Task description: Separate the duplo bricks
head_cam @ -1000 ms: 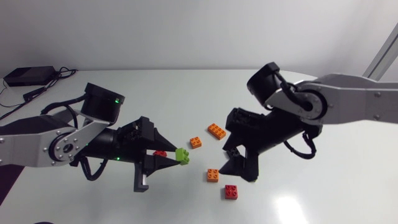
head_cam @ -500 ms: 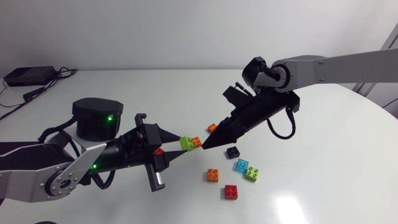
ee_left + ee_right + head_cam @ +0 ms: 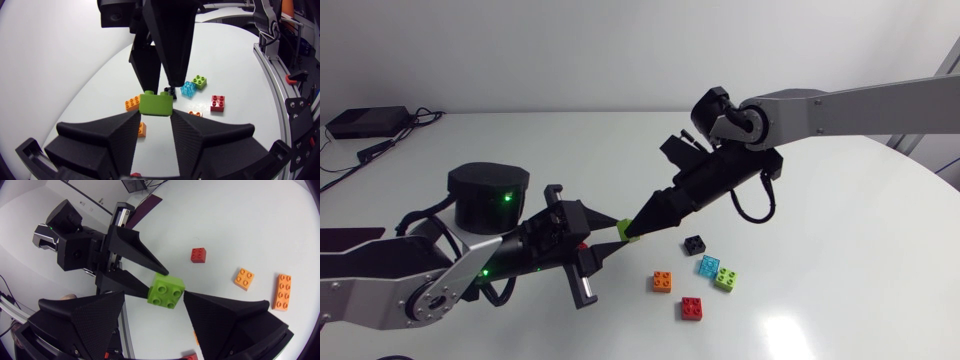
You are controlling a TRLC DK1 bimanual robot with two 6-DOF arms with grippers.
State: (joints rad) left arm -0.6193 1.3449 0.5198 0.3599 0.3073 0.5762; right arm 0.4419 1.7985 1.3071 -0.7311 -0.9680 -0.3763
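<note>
White table (image 3: pixel 840 300) with small loose bricks (image 3: pixel 692 308) scattered on it. Above it, the left gripper (image 3: pixel 155 114) pinches a square green brick (image 3: pixel 156 104) by two sides. Its studs face the right gripper (image 3: pixel 154 292), whose parted fingers flank it, one tip short of touching.
</note>
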